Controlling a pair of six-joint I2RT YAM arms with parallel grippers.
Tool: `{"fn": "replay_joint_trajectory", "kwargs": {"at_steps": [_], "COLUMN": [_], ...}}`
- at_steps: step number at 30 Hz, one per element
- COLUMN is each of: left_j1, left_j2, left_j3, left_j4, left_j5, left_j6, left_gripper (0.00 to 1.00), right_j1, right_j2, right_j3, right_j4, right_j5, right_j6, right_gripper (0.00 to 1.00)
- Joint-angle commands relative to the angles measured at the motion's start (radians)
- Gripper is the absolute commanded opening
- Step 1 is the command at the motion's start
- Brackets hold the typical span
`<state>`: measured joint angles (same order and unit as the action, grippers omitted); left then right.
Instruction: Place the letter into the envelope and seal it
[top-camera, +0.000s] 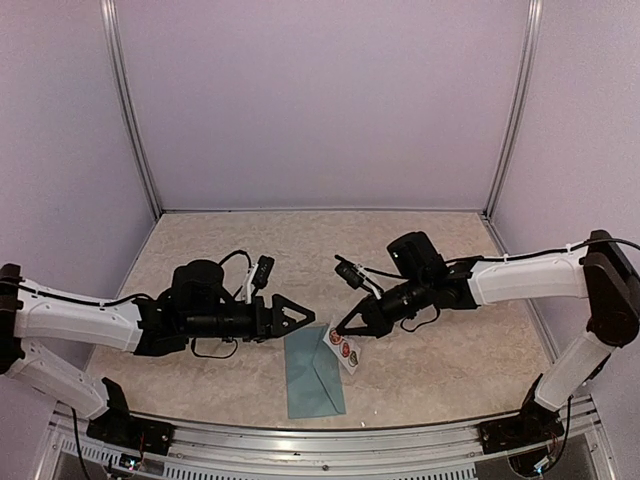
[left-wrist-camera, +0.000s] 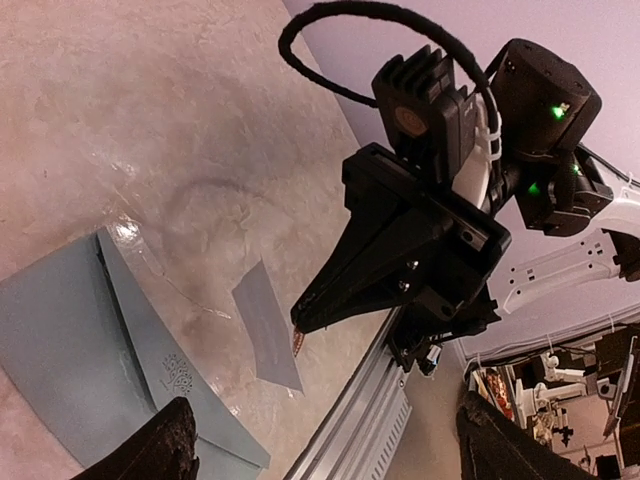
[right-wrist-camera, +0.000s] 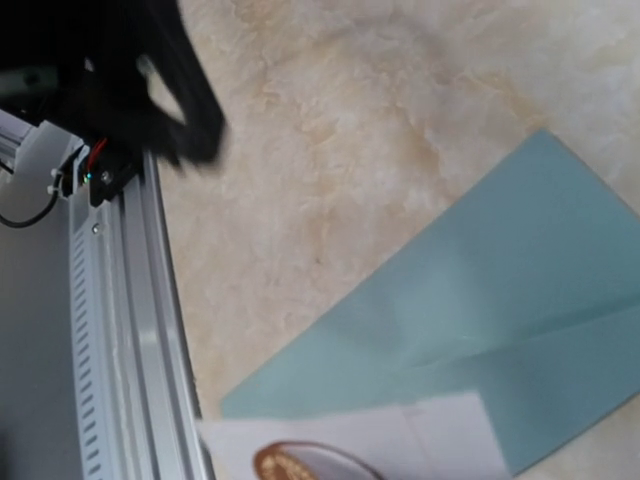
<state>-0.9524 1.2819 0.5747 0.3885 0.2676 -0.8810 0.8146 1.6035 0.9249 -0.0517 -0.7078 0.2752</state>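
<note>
Currently the beige marbled table (top-camera: 200, 250) lies under both arms. On it the envelope (top-camera: 312, 378) lies flat, below and between my two tools. Its far end sits under the gap between their tips and the rest runs back toward the arm bases; diagonal fold lines show on its upper face. A white sticker strip (top-camera: 344, 351) hangs from the right gripper's tips, overlapping the envelope's right edge. I note the left gripper (top-camera: 305, 318) hovering with its fingers (left-wrist-camera: 150, 450) spread wide and nothing between them. The right gripper's jaws are pinched together on the white strip.
</note>
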Motion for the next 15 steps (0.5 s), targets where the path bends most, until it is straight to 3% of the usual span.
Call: {"fn": "replay_joint_trajectory", "kwargs": {"at_steps": [1, 7, 15], "left_j1": [-0.037, -0.05, -0.046], "left_j2": [0.1, 0.208, 0.256], "left_j3": [0.074, 0.119, 0.121], "left_j4": [0.063, 0.082, 0.087], "left_j5": [0.087, 0.098, 0.027], "left_j6": [-0.011, -0.032, -0.094], "left_gripper": [0.84, 0.6, 0.56], "right_j1": [0.031, 0.042, 0.055], "right_j2": [-0.017, -0.01, -0.01], "right_j3": [0.041, 0.043, 0.039], "right_j4": [-0.012, -0.016, -0.04], "right_j5": [0.023, 0.014, -0.006], "right_j6": [-0.006, -0.008, -0.022], "right_gripper": [0.0, 0.0, 0.0]}}
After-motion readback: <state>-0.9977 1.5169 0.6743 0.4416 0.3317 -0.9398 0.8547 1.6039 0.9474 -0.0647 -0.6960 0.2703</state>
